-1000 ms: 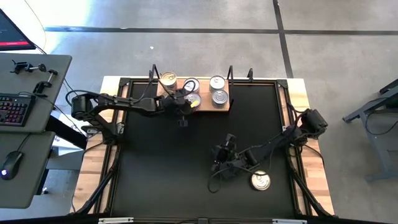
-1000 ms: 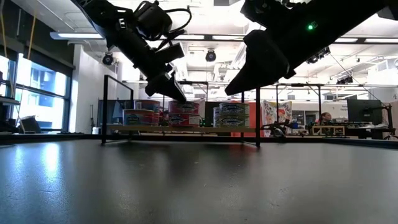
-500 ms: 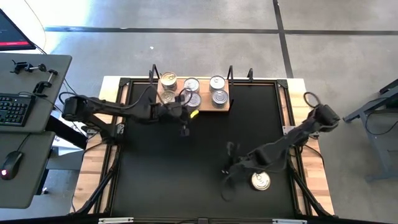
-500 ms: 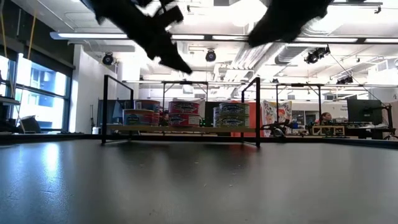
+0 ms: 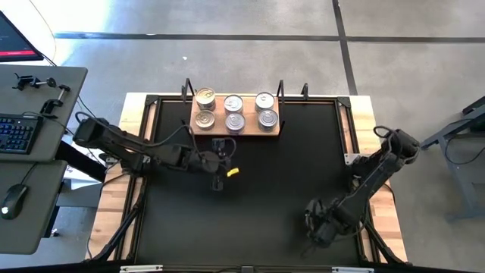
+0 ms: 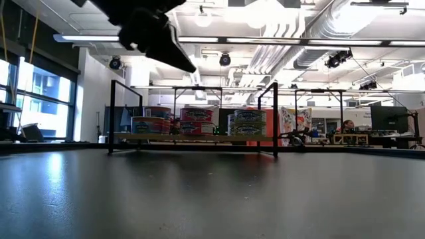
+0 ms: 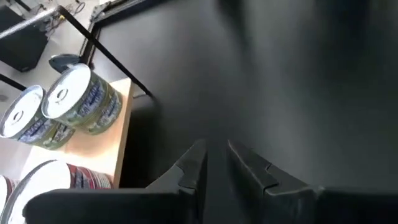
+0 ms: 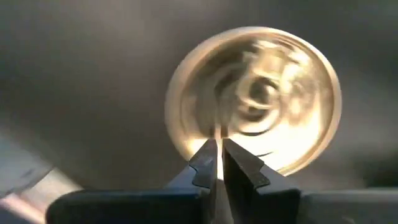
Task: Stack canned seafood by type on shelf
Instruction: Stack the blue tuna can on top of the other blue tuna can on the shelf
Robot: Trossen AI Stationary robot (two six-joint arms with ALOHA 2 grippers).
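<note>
About eleven tins (image 5: 233,111) already sit on the shelf (image 5: 242,129) at the far side of the counter. One tin (image 8: 255,102) remains loose, near right on the mat (image 5: 258,189), right under your right gripper (image 8: 219,154). Its jaws are pressed shut, holding nothing. You're at the pick step: open them wide, drop around the tin, then close. Your left gripper (image 7: 217,162) hovers just near of the shelf, jaws nearly closed and empty.
</note>
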